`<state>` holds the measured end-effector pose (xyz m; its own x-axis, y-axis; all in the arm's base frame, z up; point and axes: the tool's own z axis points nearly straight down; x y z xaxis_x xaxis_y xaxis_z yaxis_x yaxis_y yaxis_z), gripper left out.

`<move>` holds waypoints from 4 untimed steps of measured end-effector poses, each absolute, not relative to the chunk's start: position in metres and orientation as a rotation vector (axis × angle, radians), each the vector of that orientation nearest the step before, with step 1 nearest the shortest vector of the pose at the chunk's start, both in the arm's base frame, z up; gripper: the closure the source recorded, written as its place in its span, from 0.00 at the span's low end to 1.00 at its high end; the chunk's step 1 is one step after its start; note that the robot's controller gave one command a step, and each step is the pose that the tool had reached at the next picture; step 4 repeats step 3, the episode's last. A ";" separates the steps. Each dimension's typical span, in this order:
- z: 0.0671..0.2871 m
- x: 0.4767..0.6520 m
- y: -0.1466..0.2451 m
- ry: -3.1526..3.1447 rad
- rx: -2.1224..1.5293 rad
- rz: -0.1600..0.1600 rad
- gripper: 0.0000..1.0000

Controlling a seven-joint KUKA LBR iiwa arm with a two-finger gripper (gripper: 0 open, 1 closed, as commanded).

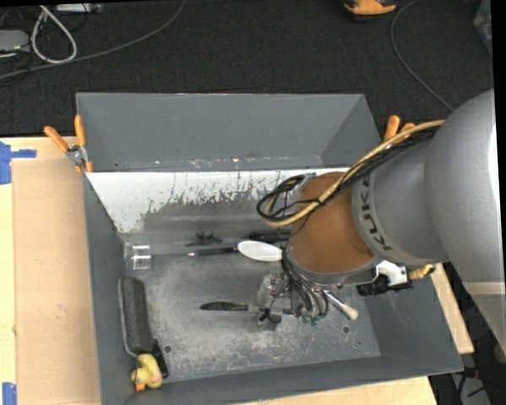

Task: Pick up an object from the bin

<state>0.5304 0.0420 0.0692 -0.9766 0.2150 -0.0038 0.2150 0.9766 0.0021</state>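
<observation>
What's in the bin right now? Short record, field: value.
bin: grey metal, a few loose things
pincer: low over the floor, right of centre in view
nearest: thin black stick, just view-left of the pincer
white spoon: beyond the pincer, towards the back wall
clear cup: back left
long black bar: along the left wall
yellow duck: front left corner
grasp: cannot tell

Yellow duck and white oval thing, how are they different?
The yellow duck is yellow and lumpy; the white oval thing is white and smooth. The yellow duck sits in the bin's near left corner; the white oval thing lies nearer the middle. Both rest loose on the bin floor.
</observation>
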 end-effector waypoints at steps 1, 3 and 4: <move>0.095 0.527 0.042 3.131 0.338 0.000 1.00; 0.171 0.530 0.041 3.118 0.334 0.004 1.00; 0.171 0.530 0.041 3.118 0.334 0.004 1.00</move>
